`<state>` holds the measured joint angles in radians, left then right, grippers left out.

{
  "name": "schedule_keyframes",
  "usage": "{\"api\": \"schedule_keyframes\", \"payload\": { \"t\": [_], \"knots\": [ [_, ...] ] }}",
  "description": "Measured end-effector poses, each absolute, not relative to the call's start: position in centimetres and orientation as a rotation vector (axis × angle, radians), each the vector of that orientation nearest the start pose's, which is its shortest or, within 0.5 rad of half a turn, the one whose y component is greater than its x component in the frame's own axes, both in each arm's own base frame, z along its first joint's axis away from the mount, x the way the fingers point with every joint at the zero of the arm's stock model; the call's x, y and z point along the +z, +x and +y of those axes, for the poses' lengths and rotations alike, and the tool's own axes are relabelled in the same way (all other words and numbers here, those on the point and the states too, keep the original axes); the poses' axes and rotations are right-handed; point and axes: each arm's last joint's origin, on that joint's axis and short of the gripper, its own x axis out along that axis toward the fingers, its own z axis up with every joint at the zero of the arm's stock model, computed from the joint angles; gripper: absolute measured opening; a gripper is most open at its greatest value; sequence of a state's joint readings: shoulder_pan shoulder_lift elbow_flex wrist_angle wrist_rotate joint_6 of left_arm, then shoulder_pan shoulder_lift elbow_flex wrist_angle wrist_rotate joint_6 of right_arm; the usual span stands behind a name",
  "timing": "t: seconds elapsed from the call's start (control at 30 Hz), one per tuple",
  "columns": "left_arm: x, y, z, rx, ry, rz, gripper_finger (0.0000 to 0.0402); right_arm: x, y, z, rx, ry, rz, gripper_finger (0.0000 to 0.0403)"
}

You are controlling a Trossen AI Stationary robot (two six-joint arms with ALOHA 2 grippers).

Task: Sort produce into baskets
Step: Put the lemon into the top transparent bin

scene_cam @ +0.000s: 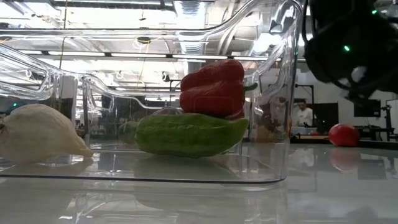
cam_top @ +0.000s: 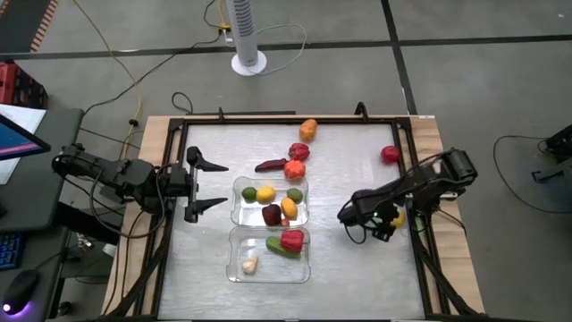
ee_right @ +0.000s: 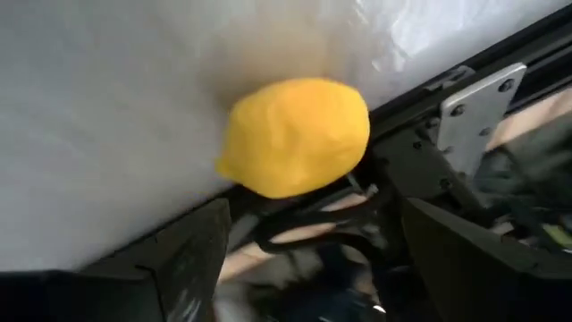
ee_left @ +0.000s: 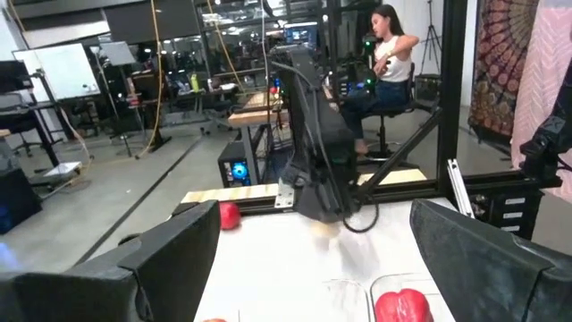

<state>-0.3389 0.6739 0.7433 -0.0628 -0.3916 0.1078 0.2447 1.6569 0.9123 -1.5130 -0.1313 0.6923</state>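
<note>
Two clear baskets stand mid-table. The far basket (cam_top: 239,190) holds several pieces of produce, yellow, green, dark red and orange. The near basket (cam_top: 234,266) holds a green cucumber (scene_cam: 189,134) with a red pepper (scene_cam: 214,87) resting on it, and a pale garlic bulb (scene_cam: 37,134). A yellow lemon (ee_right: 295,134) lies on the table by the right rail. My right gripper (cam_top: 386,225) hangs open, slanting down over the lemon, its fingers short of it. My left gripper (cam_top: 204,183) stands open and level, left of the baskets.
Loose produce lies beyond the baskets: an orange piece (cam_top: 308,129), a red one (cam_top: 298,152), a dark purple one (cam_top: 271,165), an orange-red one (cam_top: 295,169). A red tomato (cam_top: 390,155) sits at the far right. A black frame rail (cam_top: 418,224) runs beside the lemon.
</note>
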Motion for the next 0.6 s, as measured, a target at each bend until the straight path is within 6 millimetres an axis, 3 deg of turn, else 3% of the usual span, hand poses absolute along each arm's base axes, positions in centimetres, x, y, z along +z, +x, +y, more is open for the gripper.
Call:
{"api": "schedule_keyframes", "payload": {
  "t": [0.3, 0.6],
  "knots": [
    [34.4, 14.4, -3.9, 0.052, 0.111, 0.012, 0.0352, 14.5, 19.4, 7.8, -0.365, -0.118, 2.405, 0.0356],
    [34.4, 14.4, -3.9, 0.052, 0.111, 0.013, 0.0352, 12.8, 19.1, 10.6, -0.149, -0.360, 2.264, 0.0343]
  ]
}}
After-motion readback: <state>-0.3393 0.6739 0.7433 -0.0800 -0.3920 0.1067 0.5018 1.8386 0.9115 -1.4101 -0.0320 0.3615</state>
